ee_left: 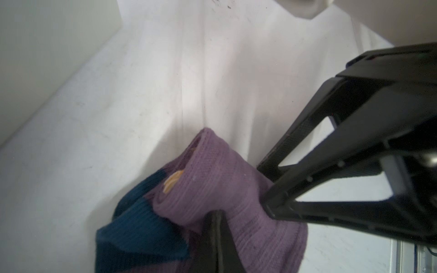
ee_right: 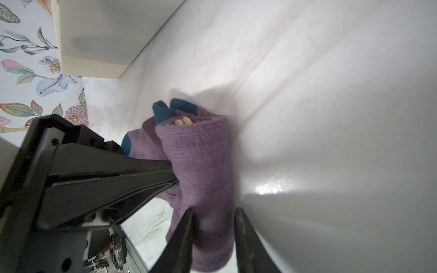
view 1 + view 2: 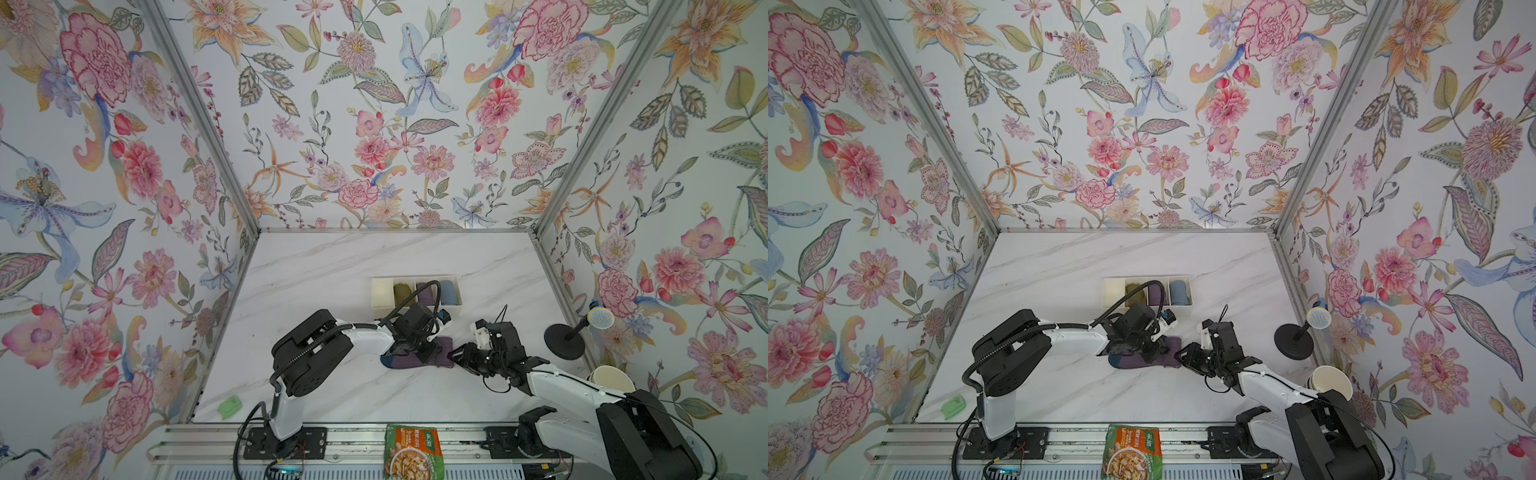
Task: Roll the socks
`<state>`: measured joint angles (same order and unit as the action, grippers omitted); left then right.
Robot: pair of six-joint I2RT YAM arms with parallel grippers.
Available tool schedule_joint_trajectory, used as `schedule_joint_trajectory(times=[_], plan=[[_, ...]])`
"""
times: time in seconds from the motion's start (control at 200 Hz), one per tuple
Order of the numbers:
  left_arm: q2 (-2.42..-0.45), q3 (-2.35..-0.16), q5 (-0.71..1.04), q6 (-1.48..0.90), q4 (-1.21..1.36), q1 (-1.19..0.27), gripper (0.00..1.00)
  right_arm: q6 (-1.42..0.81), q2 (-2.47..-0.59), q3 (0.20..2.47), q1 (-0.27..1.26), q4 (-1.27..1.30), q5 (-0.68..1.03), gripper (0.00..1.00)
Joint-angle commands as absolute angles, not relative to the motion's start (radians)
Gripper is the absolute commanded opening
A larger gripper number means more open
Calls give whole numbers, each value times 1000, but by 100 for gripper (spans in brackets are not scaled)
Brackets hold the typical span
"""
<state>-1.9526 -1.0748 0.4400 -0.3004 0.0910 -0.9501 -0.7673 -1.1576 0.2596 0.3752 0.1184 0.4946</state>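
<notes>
Floral walls enclose a marble tabletop (image 3: 332, 266), where the socks (image 2: 201, 165) lie near the middle, rolled only at one end, navy ends loose. The right gripper (image 2: 214, 210) straddles the roll's end. The left gripper (image 2: 175, 176), pressed together, pokes into the fold. Much of the rolling seems left.

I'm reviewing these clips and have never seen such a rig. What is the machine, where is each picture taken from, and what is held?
These are two robot arms at a marble table. Two pictures look down from overhead, side by side; the other two come from a camera on each arm's wrist. Between the arms lie the socks, purple and partly rolled. The left gripper has its jaws shut on the fabric; the right gripper has its jaws partly open around the roll. Behind stands a divided tray holding other sock bundles. A snack packet lies on the front rail.
</notes>
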Motion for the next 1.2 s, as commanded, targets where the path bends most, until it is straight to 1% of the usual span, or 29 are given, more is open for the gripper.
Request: schedule_joint_trajectory(times=[0.0, 0.495, 0.816, 0.901, 1.081, 1.196], plan=[[-1964, -1039, 463, -313, 38, -955, 0, -780, -1187, 243, 370, 175, 509, 31], [-1956, -1008, 482, -326, 62, -946, 0, -808, -1306, 225, 374, 309, 523, 32], [-1956, -999, 491, -331, 76, -941, 0, -819, -1344, 232, 387, 362, 538, 31], [-1954, -996, 492, -333, 81, -940, 0, -820, -1348, 230, 391, 371, 541, 25], [-1943, -988, 495, -336, 90, -935, 0, -801, -1343, 238, 402, 347, 526, 7], [-1921, -983, 494, -335, 83, -927, 0, -786, -1325, 247, 409, 307, 507, 4]])
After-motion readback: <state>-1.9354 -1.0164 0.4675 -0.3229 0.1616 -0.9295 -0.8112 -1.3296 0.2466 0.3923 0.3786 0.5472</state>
